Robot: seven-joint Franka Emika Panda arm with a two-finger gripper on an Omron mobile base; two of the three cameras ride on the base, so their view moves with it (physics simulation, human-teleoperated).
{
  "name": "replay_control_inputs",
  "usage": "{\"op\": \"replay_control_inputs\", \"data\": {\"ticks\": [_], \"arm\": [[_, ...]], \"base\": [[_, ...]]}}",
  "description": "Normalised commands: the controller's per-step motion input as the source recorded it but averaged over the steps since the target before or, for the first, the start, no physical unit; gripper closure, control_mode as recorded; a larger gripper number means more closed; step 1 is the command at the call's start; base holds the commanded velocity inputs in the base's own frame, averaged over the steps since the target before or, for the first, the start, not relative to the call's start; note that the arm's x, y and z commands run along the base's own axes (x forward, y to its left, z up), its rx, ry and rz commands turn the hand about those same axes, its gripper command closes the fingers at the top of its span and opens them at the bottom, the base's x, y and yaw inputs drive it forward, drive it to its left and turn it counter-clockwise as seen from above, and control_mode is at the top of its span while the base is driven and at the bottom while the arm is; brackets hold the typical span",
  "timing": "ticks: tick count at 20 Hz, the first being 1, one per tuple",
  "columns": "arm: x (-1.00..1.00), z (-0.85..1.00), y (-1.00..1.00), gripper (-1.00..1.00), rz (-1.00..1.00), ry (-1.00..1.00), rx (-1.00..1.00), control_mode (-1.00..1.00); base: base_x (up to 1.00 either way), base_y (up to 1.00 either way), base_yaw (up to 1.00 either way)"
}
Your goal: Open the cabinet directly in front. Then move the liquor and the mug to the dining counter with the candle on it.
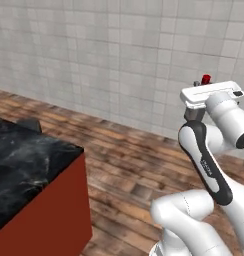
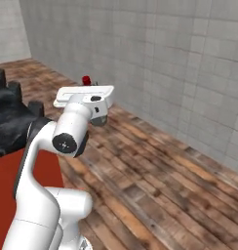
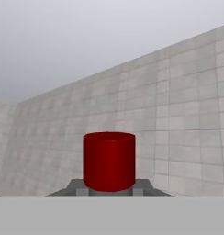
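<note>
From my remote seat I see the arm raised high over a wooden plank floor [image 1: 129,165], with the hand turned level and pointing toward the grey tiled wall [image 1: 109,55]. In the left base view the tool [image 1: 203,84] sits at the far end of the white hand, and a red cap pokes up just above it; that cap belongs to the liquor [image 1: 206,79], whose grey lower body shows below the hand. The right base view shows the same: the liquor [image 2: 86,80] shows its red top just behind the flat white hand, with the bottle's grey lower body beneath it. In the hand view the red cap of the liquor [image 3: 109,160] stands upright right at the middle, rising between the grey finger pads, so the tool [image 3: 109,192] is closed down narrow on the bottle's neck and carries it clear of any surface. The counter [image 1: 24,170], black veined marble on a red base, lies low at the left of the left base view, well apart from the bottle; in the right base view the counter [image 2: 9,122] shows at the left edge behind the arm.
</note>
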Motion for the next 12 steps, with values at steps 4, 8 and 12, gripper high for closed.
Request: {"op": "replay_control_inputs", "data": {"ticks": [4, 8, 12], "arm": [[0.0, 0.0, 0.0, 1.0, 0.0, 0.0, 0.0, 1.0], [0.0, 0.0, 0.0, 1.0, 0.0, 0.0, 0.0, 1.0], [0.0, 0.0, 0.0, 1.0, 0.0, 0.0, 0.0, 1.0]], "base": [[1.0, -0.85, 0.25], [1.0, -0.74, 0.3], [1.0, -0.58, 0.38]]}}
